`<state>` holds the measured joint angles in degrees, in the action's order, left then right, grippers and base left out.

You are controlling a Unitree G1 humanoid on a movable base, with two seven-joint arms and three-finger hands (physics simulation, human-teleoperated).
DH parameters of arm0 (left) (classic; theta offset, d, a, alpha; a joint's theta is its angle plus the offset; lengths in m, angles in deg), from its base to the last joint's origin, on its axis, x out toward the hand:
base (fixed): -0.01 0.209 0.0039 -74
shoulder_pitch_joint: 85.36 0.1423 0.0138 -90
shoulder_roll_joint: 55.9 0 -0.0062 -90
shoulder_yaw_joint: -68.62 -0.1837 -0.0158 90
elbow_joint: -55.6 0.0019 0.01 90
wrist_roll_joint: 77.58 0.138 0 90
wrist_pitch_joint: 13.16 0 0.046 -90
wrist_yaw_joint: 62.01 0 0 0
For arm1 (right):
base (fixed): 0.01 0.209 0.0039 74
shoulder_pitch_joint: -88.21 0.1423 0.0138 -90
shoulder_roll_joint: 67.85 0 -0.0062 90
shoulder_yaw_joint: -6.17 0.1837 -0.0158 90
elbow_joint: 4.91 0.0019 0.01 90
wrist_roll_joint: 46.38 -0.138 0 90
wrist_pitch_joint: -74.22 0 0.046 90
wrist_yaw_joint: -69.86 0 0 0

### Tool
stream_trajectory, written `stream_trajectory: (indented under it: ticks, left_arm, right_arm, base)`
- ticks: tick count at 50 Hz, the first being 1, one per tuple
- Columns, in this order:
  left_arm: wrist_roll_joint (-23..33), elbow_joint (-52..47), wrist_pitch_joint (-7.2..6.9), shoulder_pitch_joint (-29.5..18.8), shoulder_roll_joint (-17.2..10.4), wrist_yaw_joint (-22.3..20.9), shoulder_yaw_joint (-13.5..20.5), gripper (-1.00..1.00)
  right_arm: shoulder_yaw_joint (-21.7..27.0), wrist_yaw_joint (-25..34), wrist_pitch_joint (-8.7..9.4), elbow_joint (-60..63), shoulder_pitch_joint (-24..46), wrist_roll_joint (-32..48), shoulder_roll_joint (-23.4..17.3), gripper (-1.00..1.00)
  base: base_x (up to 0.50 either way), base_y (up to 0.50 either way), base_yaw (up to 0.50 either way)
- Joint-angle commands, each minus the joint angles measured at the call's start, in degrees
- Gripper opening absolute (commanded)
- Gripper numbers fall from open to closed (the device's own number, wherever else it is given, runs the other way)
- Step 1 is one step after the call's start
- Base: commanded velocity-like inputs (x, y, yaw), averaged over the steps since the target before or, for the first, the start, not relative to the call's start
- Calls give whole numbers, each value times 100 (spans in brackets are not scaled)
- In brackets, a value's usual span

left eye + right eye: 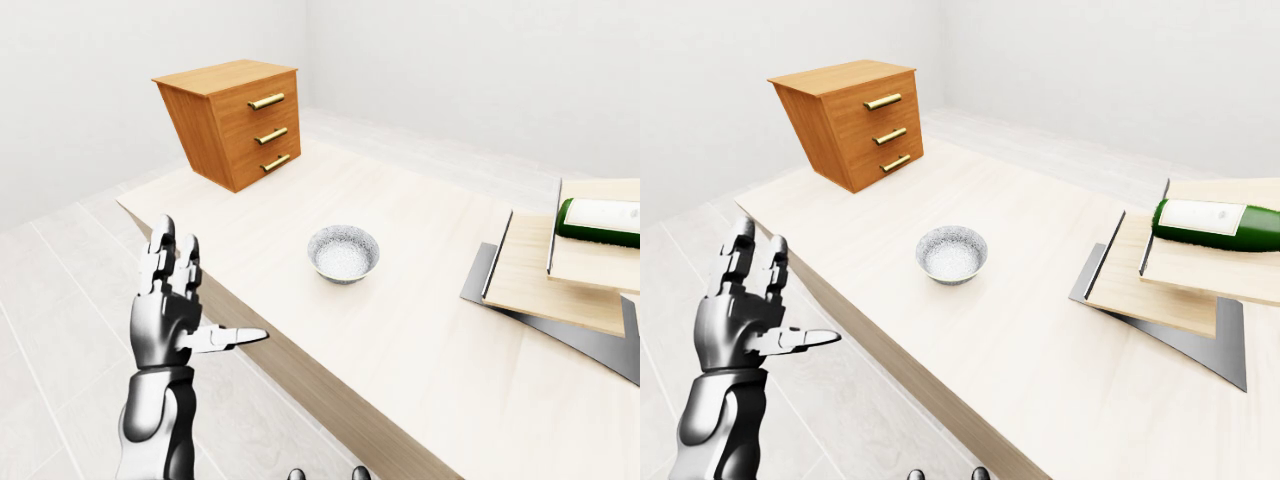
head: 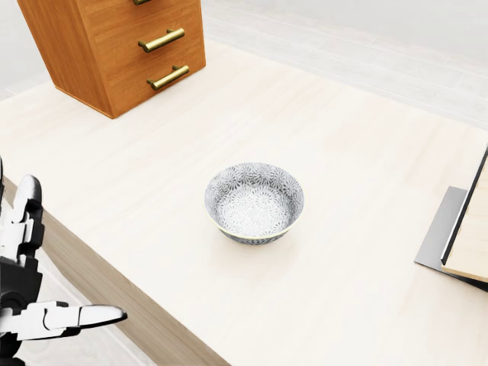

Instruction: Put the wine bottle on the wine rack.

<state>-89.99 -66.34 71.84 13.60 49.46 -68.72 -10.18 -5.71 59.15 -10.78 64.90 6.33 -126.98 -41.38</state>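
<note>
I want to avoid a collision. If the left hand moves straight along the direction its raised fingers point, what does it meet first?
The left hand stands open beside the table edge, fingers pointing upward. That way looks free as far as the pictures show; depth is unclear. Only its thumb aims toward the table.

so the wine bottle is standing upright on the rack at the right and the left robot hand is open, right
Not quite: the wine bottle is lying on its side on the rack, as the right-eye view shows. It is at the right, and the left robot hand is open.

Head view looks down nearer — all share the bowl [image 2: 254,202].
</note>
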Motion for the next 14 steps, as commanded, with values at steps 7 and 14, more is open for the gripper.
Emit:
stream_trajectory:
  ticks: [7,14]
  left_arm:
    - [-57,-586,0,18,14,35,5,100]
    - [-35,-609,0,34,33,5,-30,100]
  right_arm:
    - [1036,-812,0,1054,-151,-1145,-29,100]
    - [1189,-1058,0,1428,-290,-1558,6,100]
  base:
    - [0,0,0]
    - [0,0,0]
